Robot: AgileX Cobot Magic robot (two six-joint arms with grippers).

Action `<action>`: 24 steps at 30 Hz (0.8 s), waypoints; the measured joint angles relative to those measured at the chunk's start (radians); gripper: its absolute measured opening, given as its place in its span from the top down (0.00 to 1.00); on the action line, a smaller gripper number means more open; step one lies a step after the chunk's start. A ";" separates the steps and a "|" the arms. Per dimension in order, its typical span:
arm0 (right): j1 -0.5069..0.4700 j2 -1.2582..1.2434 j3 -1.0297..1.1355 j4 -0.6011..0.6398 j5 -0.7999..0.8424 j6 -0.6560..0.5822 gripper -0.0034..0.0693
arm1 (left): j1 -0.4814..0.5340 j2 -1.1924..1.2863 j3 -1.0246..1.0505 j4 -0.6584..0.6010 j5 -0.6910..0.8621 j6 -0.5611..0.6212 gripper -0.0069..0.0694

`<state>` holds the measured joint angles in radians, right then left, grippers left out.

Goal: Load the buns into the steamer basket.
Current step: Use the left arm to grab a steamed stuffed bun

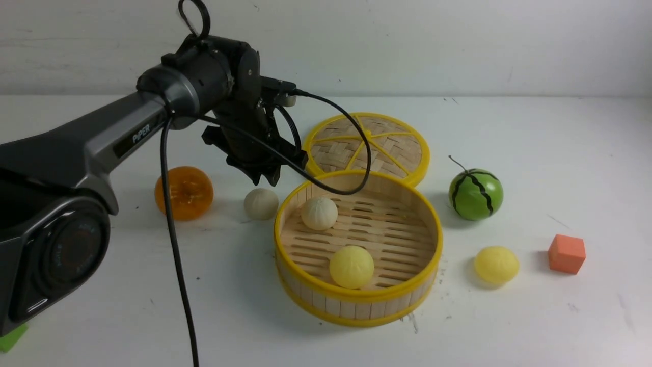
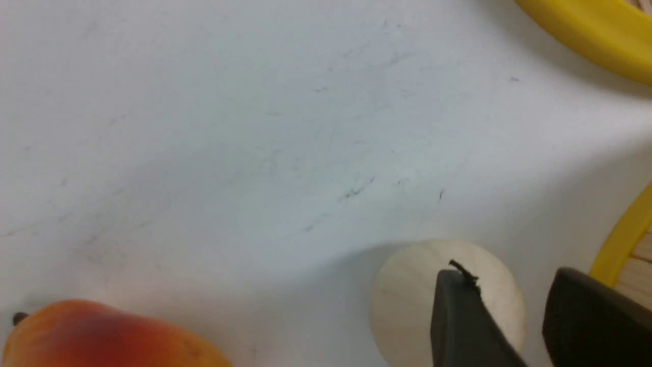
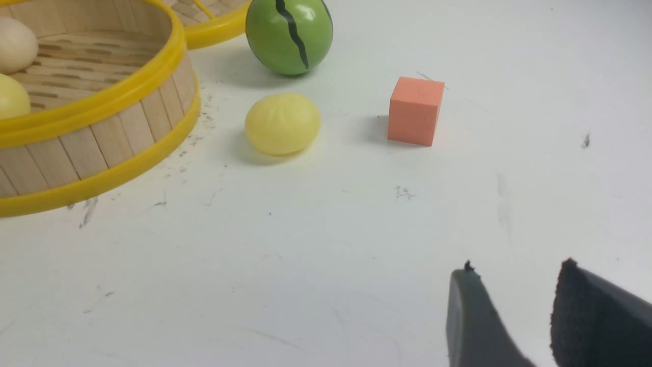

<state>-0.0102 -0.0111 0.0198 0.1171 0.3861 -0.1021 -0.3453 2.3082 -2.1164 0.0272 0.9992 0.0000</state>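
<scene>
The steamer basket [image 1: 351, 308] stands mid-table and holds one cream bun [image 1: 319, 213] and one yellow bun [image 1: 351, 266]. A second cream bun [image 1: 261, 203] lies on the table just left of the basket. My left gripper [image 1: 265, 173] hangs open and empty just above it. In the left wrist view that bun [image 2: 407, 300] lies under the fingers [image 2: 458, 321] and is not gripped, with the basket rim [image 2: 619, 239] beside it. A second yellow bun [image 1: 496, 264] lies right of the basket and shows in the right wrist view [image 3: 282, 122]. My right gripper [image 3: 514, 270] is open and empty, low over bare table.
The flat woven lid [image 1: 367, 148] lies behind the basket. A glossy orange [image 1: 184, 192] sits left of the outer cream bun. A green watermelon ball [image 1: 476, 194] and an orange cube [image 1: 566, 254] sit at the right. The right arm is out of the front view.
</scene>
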 joint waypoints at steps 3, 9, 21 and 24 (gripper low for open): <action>0.000 0.000 0.000 -0.001 0.000 0.000 0.62 | 0.000 0.000 0.000 0.007 0.000 0.000 0.60; 0.000 0.000 0.000 0.000 0.000 0.000 0.62 | 0.000 0.000 0.000 0.030 0.000 0.000 0.60; 0.000 0.000 0.000 0.000 0.000 0.000 0.62 | 0.000 0.034 0.001 0.029 -0.003 0.000 0.60; 0.000 0.000 0.000 0.000 0.000 0.000 0.62 | 0.000 0.036 0.001 0.030 -0.006 0.000 0.60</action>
<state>-0.0102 -0.0111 0.0198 0.1171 0.3861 -0.1021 -0.3453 2.3442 -2.1152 0.0572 0.9936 0.0000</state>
